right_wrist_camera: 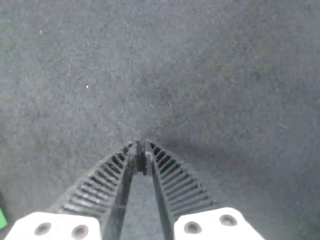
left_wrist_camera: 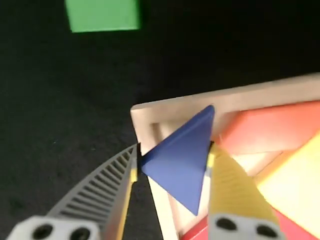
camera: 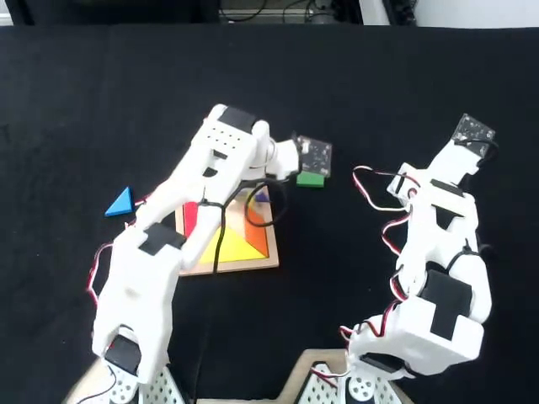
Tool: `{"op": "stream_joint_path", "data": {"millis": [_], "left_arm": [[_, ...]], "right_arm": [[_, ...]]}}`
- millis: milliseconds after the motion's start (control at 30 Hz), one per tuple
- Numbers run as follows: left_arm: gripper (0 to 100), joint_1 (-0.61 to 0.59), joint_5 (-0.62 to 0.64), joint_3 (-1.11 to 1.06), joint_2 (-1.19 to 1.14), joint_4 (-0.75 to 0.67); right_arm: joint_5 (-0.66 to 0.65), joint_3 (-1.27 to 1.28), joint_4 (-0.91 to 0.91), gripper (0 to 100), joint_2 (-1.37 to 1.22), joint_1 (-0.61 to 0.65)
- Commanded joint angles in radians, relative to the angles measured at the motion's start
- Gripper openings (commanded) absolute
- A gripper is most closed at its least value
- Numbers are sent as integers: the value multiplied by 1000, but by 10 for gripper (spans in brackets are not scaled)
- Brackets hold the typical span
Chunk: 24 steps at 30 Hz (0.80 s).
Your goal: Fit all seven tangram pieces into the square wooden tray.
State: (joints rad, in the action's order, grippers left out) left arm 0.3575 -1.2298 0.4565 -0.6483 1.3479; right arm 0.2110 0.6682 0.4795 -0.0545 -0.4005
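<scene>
The left jaws are opening around a dark blue triangle (left_wrist_camera: 182,160), over a corner of the wooden tray (left_wrist_camera: 200,102). The tray holds red (camera: 191,215) and yellow (camera: 233,242) pieces and is partly hidden from above by the left arm. A green square (left_wrist_camera: 102,14) lies on the black surface (camera: 379,84) near that corner, and a light blue triangle (camera: 121,203) lies well apart. The right jaws are together over the surface.

The high camera looked down over the black cloth tabletop (camera: 404,67). Both wrist cameras faced it closely. The left one shared the square wooden tray (left_wrist_camera: 225,100) and green square block (left_wrist_camera: 102,15) with the high view.
</scene>
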Motion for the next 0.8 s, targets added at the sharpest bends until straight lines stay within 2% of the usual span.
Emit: {"op": "stream_joint_path", "data": {"millis": [0,333,500,600,700,767], "left_arm": [[245,-4,37,73,8,6],[234,-18,35,111,12,87],[220,-85,11,142,3,247],[170,-117,15,140,2,259],[167,-122,31,120,2,252],[166,-116,66,87,0,196]], "right_arm": [[5,-65,-18,11,42,6],[5,-65,-18,11,42,6],[5,-65,-18,11,42,8],[5,-65,-18,11,42,8],[5,-65,-18,11,42,8],[5,-65,-18,11,42,8]]}}
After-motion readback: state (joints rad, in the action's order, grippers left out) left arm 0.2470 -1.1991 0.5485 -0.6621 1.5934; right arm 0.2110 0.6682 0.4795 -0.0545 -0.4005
